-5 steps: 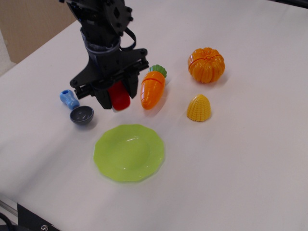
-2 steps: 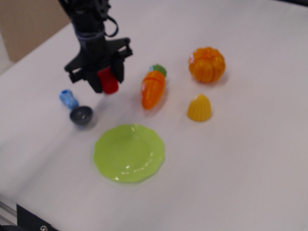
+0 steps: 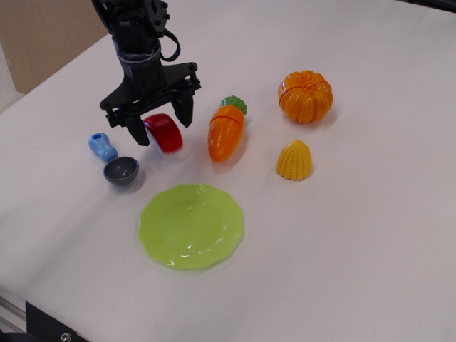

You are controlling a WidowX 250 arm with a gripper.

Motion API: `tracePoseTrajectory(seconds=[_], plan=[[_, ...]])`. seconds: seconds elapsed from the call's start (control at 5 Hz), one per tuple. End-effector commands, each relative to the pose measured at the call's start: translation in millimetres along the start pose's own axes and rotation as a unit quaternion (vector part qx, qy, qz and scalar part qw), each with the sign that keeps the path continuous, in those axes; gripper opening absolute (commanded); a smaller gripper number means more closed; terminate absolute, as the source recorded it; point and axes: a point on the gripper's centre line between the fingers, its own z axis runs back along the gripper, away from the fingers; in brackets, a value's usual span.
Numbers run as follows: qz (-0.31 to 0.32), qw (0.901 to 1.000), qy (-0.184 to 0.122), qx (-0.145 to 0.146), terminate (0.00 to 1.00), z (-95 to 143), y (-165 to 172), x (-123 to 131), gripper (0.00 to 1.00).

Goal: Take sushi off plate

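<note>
- The white table (image 3: 370, 235) carries all the toys but the sushi.
- The black gripper (image 3: 158, 127) hangs over the far left part, its fingers spread wide either side of the sushi, not pinching it.
- The lime-green plate (image 3: 191, 226) lies bare near the front edge.
- The orange pumpkin (image 3: 306, 96) sits far right, well apart from the plate.
- The carrot (image 3: 226, 130) lies just right of the sushi.
- The sushi (image 3: 163, 132) is coming down onto the table, off the plate.
- The yellow corn piece (image 3: 294, 159) stands below the pumpkin.
- The dark grey bowl (image 3: 121, 171) touches a small blue toy (image 3: 102, 147).
</note>
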Motion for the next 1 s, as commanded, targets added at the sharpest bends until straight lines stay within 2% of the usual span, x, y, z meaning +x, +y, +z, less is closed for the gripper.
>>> tracePoseTrajectory(seconds=[0.0,0.4,0.8], plan=[[-0.02,0.9985,-0.05,0.007,0.0,37.7,-1.5,-2.1,1.0],[-0.072,0.9941,-0.081,0.009,0.0,87.2,-1.0,-21.6,1.0],[-0.072,0.9941,-0.081,0.009,0.0,87.2,-1.0,-21.6,1.0]])
